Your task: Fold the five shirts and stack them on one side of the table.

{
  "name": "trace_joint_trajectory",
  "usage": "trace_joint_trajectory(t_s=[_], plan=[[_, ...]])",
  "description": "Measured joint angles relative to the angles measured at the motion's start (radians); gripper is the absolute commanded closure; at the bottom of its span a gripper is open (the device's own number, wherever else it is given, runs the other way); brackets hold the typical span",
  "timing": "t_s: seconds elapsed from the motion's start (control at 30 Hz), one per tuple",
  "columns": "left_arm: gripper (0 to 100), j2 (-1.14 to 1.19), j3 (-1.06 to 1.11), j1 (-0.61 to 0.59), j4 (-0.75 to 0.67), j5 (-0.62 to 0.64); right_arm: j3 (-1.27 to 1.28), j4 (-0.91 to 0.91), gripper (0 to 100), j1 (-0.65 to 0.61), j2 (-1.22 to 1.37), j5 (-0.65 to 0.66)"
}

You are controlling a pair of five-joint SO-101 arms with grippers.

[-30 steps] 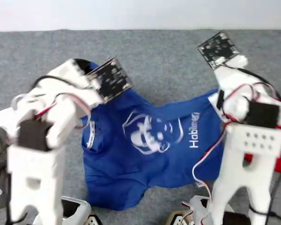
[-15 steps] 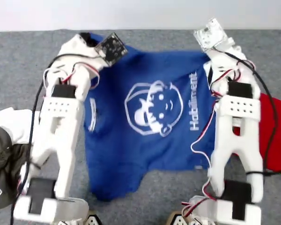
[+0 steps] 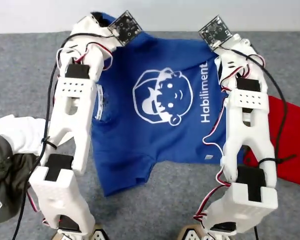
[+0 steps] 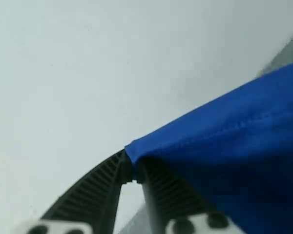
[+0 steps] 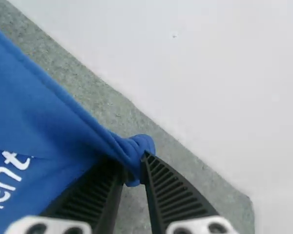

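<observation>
Grey counter (image 3: 35, 55) with the blue shirt (image 3: 160, 145) now drawn out, print upward, toward the far edge; a second ago it lay bunched nearer the arm bases. Left tool (image 4: 132, 168) and right tool (image 5: 135, 168) each pinch its far edge. Spreading is not yet complete; folding can follow after.

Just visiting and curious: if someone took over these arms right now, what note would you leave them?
Left gripper: shut on a far corner of the blue shirt.
Right gripper: shut on its other far corner.
Blue shirt is spread out, its far edge held up off the table, unfolded.
Red shirt by the right arm; white shirt and dark garment by the left arm.
Done: no folds, no stack.
Left: fold and stack all.
</observation>
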Motion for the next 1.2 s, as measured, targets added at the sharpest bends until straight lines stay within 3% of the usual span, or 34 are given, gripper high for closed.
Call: trace_joint_trajectory(t_s=[0.33,0.63,0.77,0.97,1.2], plan=[[99,-0.124,-0.008,0.063,0.669,0.0,0.0,0.425,98.9,0.002,-0.032,0.037],[99,-0.175,-0.015,0.072,1.089,0.0,0.0,0.767,98.9,0.002,-0.123,0.037],[99,-0.176,-0.017,0.072,1.195,0.0,0.0,0.872,98.9,0.0,-0.133,0.037],[99,-0.259,0.035,0.077,1.208,0.0,0.0,1.034,98.9,0.043,-0.133,0.037],[99,-0.539,0.404,0.163,1.211,-0.031,0.0,1.195,98.9,0.084,-0.133,0.04]])
